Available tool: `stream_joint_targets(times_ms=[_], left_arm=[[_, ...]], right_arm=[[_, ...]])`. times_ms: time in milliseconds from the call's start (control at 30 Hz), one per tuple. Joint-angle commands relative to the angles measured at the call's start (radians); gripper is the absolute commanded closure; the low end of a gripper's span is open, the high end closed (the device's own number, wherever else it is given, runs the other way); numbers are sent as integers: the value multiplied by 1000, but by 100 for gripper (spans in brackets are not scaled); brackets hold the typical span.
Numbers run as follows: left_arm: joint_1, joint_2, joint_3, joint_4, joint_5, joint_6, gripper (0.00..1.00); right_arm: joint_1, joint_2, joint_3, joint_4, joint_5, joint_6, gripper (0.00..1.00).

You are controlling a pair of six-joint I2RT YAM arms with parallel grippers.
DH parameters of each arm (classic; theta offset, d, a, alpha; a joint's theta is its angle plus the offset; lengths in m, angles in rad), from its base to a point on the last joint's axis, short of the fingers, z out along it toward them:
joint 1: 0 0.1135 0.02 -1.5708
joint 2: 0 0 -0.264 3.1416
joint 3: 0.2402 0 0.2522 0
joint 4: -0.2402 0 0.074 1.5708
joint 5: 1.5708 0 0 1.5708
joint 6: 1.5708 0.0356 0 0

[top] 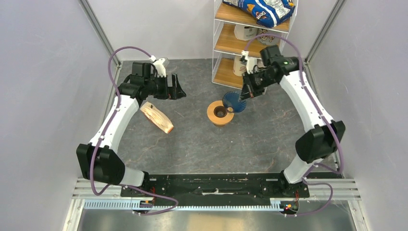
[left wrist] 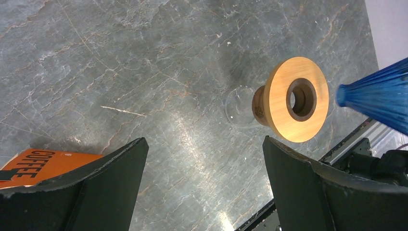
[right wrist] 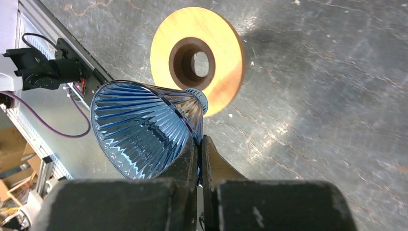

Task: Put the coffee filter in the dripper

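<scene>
The dark blue ribbed coffee filter hangs tilted in my right gripper, which is shut on its rim. In the right wrist view the coffee filter has its narrow end just above the orange-brown wooden ring, and my right gripper pinches its wall. The coffee filter's tip also shows in the left wrist view. My left gripper is open and empty, held above the table left of the ring; its fingers are wide apart. No single white paper filter is in view.
The wooden ring sits on a small clear glass cup mid-table. A cream-and-tan wedge-shaped coffee package lies under the left arm. Its orange side shows by the left finger. A wire shelf with goods stands at the back.
</scene>
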Motion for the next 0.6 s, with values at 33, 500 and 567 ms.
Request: stream_joint_targets(times_ms=[33,500,567], left_arm=[[1,-41,12,5,-5,-26,2],[1,-24,-5,27,9,-42,2],[1,-25,-11,29,10,-44,2]], right_arm=[[56,65,112,35,-16,62,100],[128,120,100,76,22,94,100],[133,124,99,85,28,94,100]])
